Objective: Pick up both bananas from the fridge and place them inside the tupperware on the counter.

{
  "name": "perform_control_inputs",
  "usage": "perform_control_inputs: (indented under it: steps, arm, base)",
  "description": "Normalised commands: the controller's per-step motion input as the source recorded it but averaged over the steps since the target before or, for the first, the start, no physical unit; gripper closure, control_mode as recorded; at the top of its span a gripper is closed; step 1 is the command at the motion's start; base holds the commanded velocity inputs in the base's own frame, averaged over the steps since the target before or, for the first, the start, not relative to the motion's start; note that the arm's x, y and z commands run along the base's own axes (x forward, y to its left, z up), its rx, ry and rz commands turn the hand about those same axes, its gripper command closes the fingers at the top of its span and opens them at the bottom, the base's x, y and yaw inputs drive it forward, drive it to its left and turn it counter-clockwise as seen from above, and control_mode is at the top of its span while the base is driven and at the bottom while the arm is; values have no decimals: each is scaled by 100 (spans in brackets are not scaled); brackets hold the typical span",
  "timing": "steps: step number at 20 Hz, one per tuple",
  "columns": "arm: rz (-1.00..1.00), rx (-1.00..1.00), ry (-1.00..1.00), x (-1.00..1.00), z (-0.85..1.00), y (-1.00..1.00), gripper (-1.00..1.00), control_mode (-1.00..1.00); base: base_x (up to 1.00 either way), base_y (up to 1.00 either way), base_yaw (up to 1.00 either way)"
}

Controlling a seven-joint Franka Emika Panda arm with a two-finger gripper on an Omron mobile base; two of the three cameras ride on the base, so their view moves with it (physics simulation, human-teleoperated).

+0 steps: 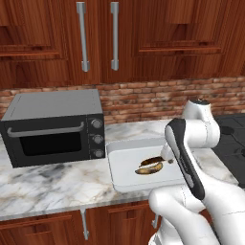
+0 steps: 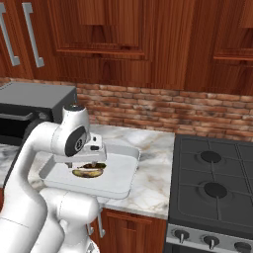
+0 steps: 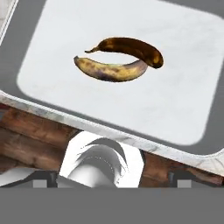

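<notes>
Bananas [image 3: 120, 61] in tupperware [image 3: 183, 109], beyond fingers [image 3: 39, 179].

Hidden and cut-off parts from my seat

My arm covers the tupperware's [image 1: 119, 167] right side in the left base view and part of the bananas [image 2: 89, 171] in the right base view. The microwave [image 2: 24, 113] is cut by the frame's left edge there.

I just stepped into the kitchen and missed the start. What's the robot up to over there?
The robot's arm hangs over the tupperware on the marble counter, beside the black microwave. Both bananas already lie together in the tray, touching at one end. The gripper is open and holds nothing, so the loading looks finished.
</notes>
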Motion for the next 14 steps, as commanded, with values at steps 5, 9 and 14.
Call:
perform_control_inputs:
  steps: [5,9,14]
  arm:
    - [-35,0,-14,-59,35,0,-100,-100]
    - [-30,0,-19,-55,43,0,-100,-100]
    - [-24,0,-19,-52,52,0,-100,-100]
  base:
    - [0,0,0]
    - [0,0,0]
    - [0,0,0]
